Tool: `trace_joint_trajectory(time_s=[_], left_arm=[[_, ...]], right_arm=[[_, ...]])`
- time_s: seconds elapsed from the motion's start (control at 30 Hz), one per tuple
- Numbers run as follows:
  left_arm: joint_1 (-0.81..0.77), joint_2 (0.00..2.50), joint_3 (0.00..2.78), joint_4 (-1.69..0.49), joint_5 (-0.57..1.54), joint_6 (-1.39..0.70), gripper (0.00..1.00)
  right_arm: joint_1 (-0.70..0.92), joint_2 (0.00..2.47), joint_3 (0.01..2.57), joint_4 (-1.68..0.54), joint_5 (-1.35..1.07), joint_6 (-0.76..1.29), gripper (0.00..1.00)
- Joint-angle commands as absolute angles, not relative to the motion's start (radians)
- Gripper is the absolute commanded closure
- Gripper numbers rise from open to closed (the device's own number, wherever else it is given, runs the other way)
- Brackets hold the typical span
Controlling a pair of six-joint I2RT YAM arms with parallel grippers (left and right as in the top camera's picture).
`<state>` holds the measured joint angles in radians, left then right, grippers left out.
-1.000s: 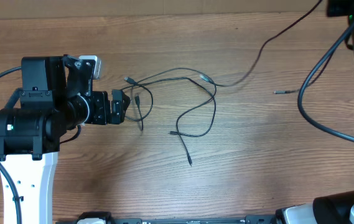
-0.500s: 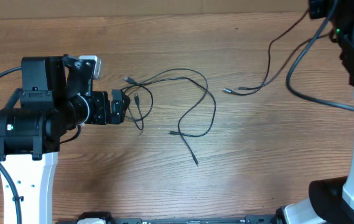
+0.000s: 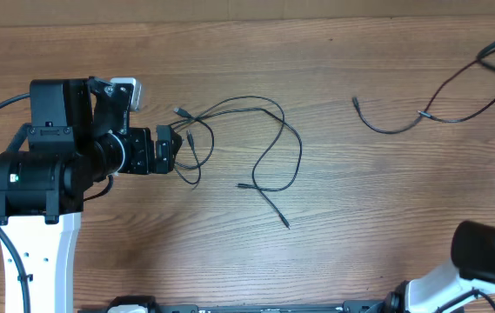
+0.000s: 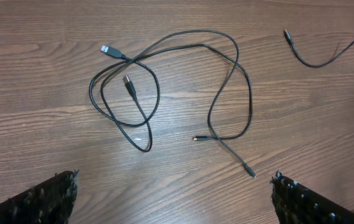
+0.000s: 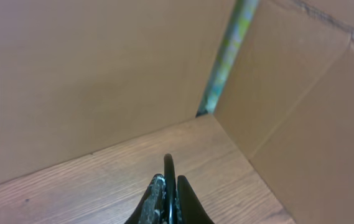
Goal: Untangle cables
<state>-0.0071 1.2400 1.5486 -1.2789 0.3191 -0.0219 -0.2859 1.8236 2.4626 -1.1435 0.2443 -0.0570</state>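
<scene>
One cable off to the right, the tangle mid-table.
My left gripper (image 4: 173,193) hangs spread wide beside the looped black cables (image 3: 230,139); my right gripper (image 5: 169,196) is raised, fingers pinched on what seems the thin cable (image 3: 421,117), facing cardboard walls (image 5: 102,74).

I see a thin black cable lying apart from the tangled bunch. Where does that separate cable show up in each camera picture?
Overhead: the separate cable lies at upper right, running off toward the right edge.
Left wrist: its free end curls in the top right corner.
Right wrist: a thin black strand sits pinched between the shut fingers, probably this cable.
Shared landmark: the tangled bunch, in the overhead and left wrist views only.
</scene>
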Motion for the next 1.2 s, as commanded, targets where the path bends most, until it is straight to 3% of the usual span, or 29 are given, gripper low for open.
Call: trace_joint_trajectory(time_s=[0.0, 0.57, 0.63, 0.67, 0.7, 0.8, 1.17], left_arm=[[-0.013, 1.243, 1.557, -1.278, 0.333, -0.003, 0.00], [-0.013, 1.243, 1.557, -1.279, 0.333, -0.003, 0.00], [-0.013, 1.243, 1.557, -1.279, 0.333, -0.003, 0.00], [-0.013, 1.243, 1.557, -1.278, 0.333, -0.003, 0.00], [-0.013, 1.243, 1.557, -1.278, 0.333, -0.003, 0.00], [-0.013, 1.243, 1.557, -1.279, 0.333, -0.003, 0.00], [-0.013, 1.243, 1.557, -1.278, 0.333, -0.003, 0.00]], right_arm=[[-0.370, 1.868, 2.473, -1.128, 0.124, 0.005, 0.96], [-0.758, 2.218, 2.473, -1.036, -0.044, 0.091, 0.95], [-0.805, 2.236, 2.473, -1.036, -0.113, 0.091, 0.44], [-0.827, 2.243, 2.473, -1.036, -0.161, 0.090, 0.26], [-0.845, 2.243, 2.473, -1.034, -0.201, 0.090, 0.17], [-0.896, 2.243, 2.474, -1.013, -0.338, 0.089, 0.01], [-0.942, 2.210, 2.474, -1.003, -0.699, 0.016, 0.00]])
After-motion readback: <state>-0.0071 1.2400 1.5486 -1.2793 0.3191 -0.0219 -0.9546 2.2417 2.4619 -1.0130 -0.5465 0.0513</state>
